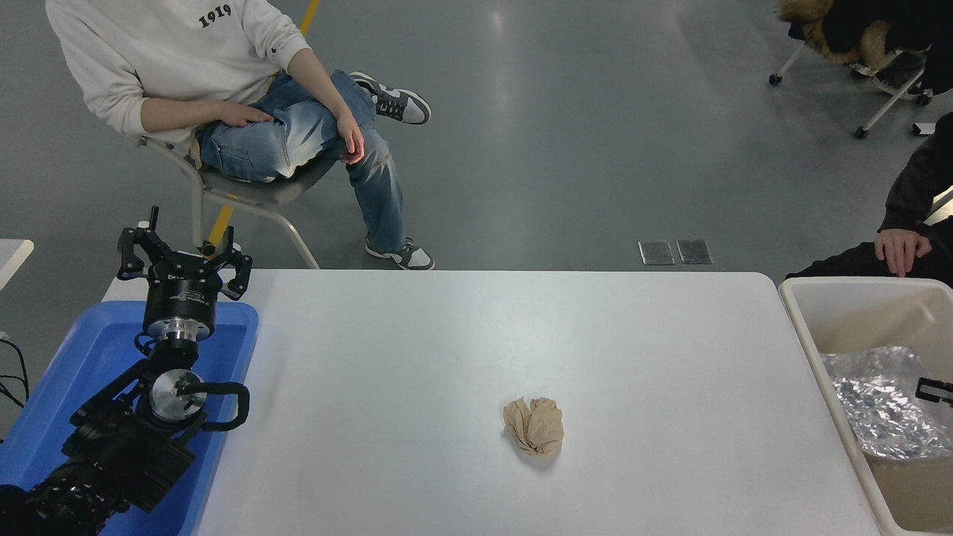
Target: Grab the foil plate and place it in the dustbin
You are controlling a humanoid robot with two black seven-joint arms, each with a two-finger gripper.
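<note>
where it lies, crinkled silver foil plate [882, 402] fills part of dustbin [834, 305].

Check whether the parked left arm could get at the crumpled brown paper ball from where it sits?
Probably yes: the left gripper sits over the blue plastic tub, and only bare white table separates it from the crumpled brown paper ball.

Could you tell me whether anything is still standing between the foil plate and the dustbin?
Nothing visible does: the foil plate already lies inside the dustbin. Only a tip of the right tool shows at the picture's edge, over the plate. The left tool is parked over the blue tub.
</note>
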